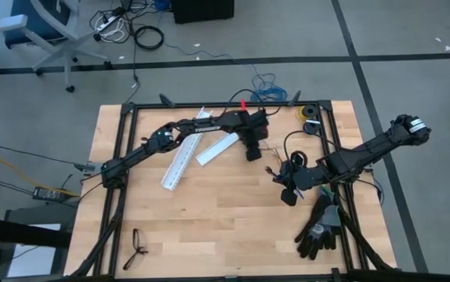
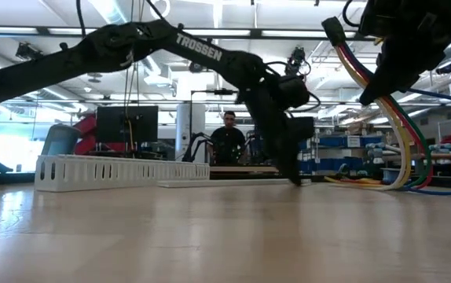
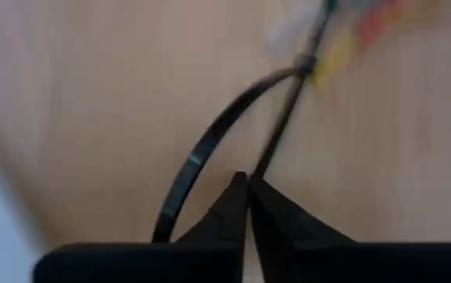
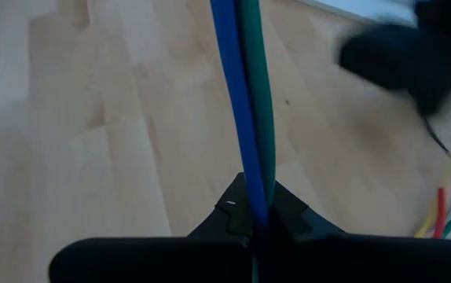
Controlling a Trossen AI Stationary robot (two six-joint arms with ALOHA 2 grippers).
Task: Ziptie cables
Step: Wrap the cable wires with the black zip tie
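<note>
1. The left gripper (image 3: pixel 247 185) is down at the table near the far middle, just past the white duct pieces (image 1: pixel 184 157). Its fingers are pressed together on the tail of the ziptie (image 3: pixel 210 137).

2. The ziptie is already looped: in the left wrist view the black strip curves out from the gripper, meets its own straight run at a small head, and both are held over the wood. Blurred yellow, red and white wires sit at that head, so the loop seems to pass round part of the cables (image 2: pixel 398 137), though the blur leaves this uncertain.

3. The right gripper (image 4: pixel 253 216) is closed on the cables. The right wrist view shows a blue and a green wire running straight out from between its fingers. In the low view the bundle hangs from it in a coloured curve down to the table.

4. In the high view the two grippers are near each other, with the left one farther back and the right one nearer the black gloves (image 1: pixel 319 227).

5. Judged step: tightening. The loop is formed and still wide.

6. The next move calls for the left gripper to draw the tail away from the head while the right holds the bundle steady. The pull should follow the strip's line, or the thin tail may slip from the fingers.
</note>
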